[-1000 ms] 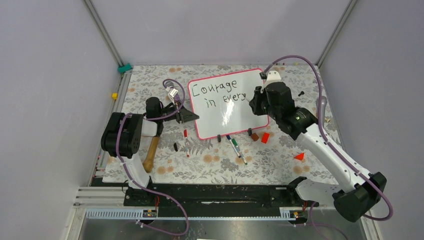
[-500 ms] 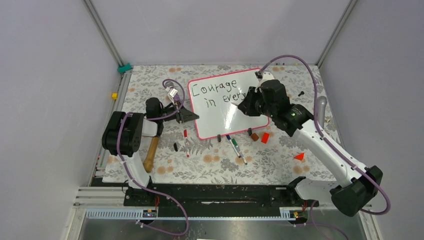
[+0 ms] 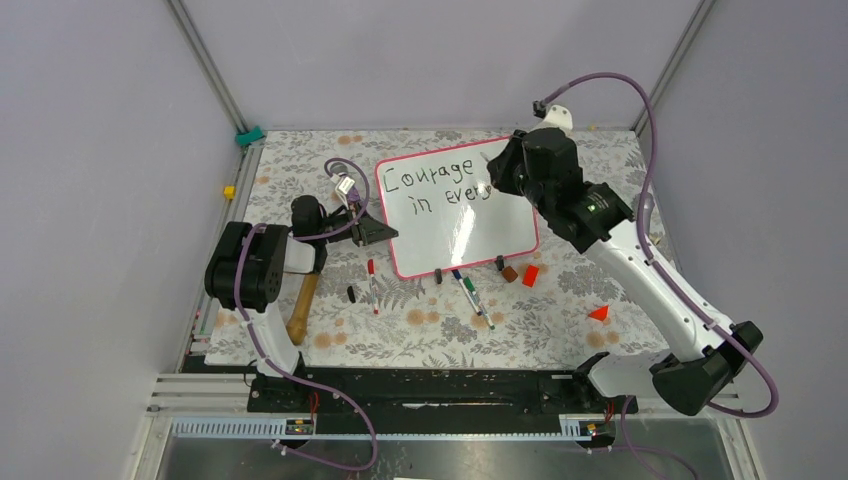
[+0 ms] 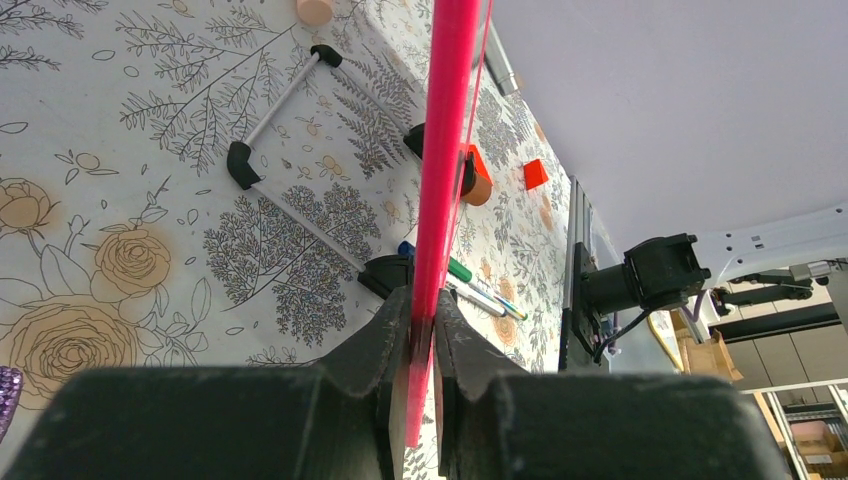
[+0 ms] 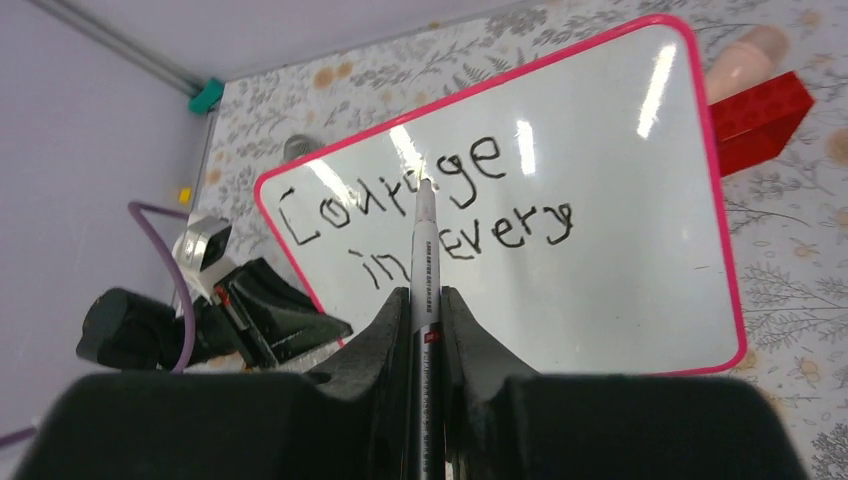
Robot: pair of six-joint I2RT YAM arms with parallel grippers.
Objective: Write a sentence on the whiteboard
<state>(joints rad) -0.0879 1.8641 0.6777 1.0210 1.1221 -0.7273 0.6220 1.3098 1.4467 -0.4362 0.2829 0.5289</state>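
Simply whiteboard (image 3: 470,225), floral mat (image 3: 420,330), lilac walls (image 3: 100,150).

sentence (image 5: 500,235): the marker (image 5: 424,250) crosses the "a" of "Courage".
whiteboard (image 4: 447,120): edge-on at the left wrist, writing face unseen, top cut off by the picture's edge; overhead, the right arm (image 3: 590,210) hides its top right corner.
marker tip: contact with the board cannot be told.
red block (image 5: 765,110): left part behind the board's frame.
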